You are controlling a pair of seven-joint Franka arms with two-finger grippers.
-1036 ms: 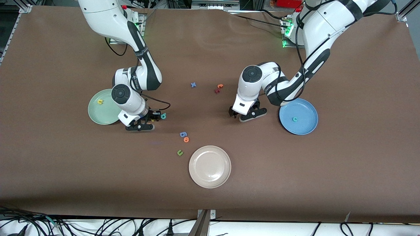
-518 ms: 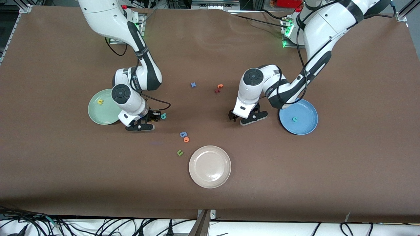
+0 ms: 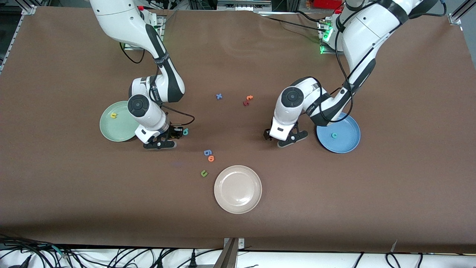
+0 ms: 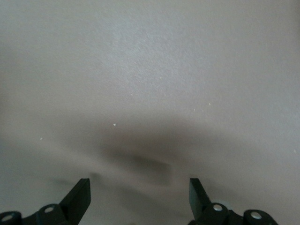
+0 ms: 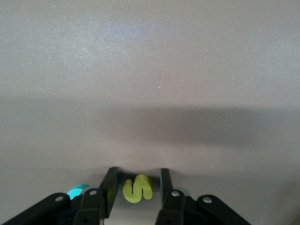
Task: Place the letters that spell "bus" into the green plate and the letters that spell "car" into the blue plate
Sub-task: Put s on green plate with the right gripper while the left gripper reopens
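Step in hand, as judged: pickup of the small yellow foam letter "s" (image 5: pixel 137 188) by the right gripper (image 5: pixel 137 186). Its jaws stand narrow on either side of the "s" low at the brown desk (image 3: pixel 334 193), close to it; a firm grip cannot be confirmed. The teal foam letter "b" (image 3: pixel 185 131) lies just beside this gripper. The round pale mint-green plate (image 3: pixel 111 131), near the gripper toward the right arm's end, carries the yellow foam letter "u" (image 3: pixel 113 115).

The left gripper (image 4: pixel 139 196) is over bare desk beside the round medium-blue plate (image 3: pixel 347 141), jaws wide and empty. That plate holds the teal foam letter "c" (image 3: pixel 334 135).

Next move calls for full closure, a lift and a short carry to the green plate.
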